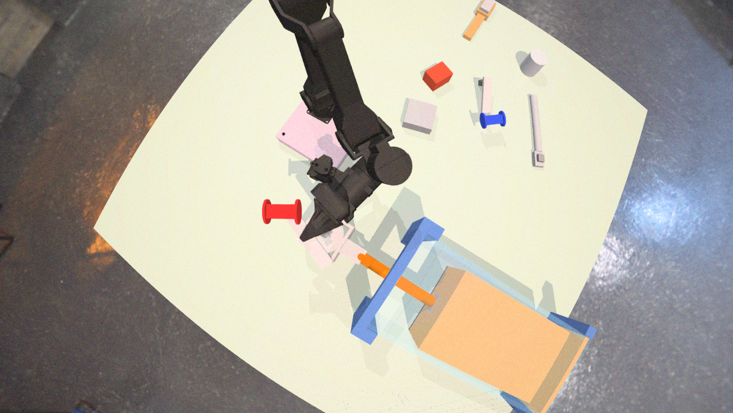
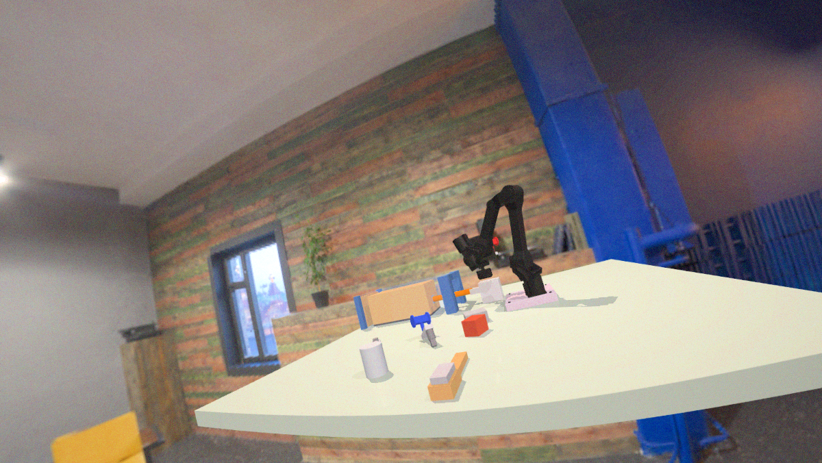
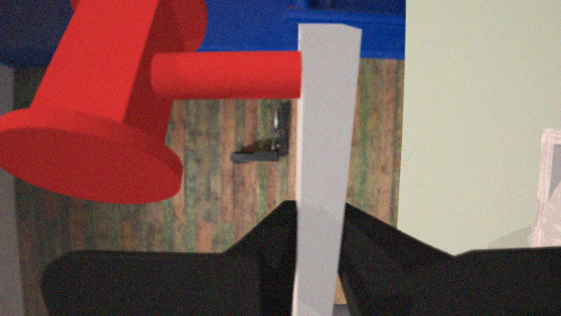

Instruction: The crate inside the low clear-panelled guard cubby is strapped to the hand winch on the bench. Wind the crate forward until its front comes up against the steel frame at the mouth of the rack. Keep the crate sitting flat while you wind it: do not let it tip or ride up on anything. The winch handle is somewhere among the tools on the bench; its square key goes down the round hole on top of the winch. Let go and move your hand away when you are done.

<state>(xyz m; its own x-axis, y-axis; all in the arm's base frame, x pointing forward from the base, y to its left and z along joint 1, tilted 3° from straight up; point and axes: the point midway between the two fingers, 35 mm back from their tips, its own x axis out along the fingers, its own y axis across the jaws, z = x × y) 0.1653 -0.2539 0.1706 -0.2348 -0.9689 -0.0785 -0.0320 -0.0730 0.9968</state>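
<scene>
My gripper is shut on the grey arm of a handle with a red spool-shaped grip. The handle is in the air above the pale winch. Its square key is hidden. An orange strap runs from the winch under the blue frame to the tan crate. The crate looks flat, its front a gap behind the frame. The winch's top hole is hidden.
On the bench are a blue-spool crank, a grey bar with a square end, a grey cylinder, a red block, a grey block and an orange tool.
</scene>
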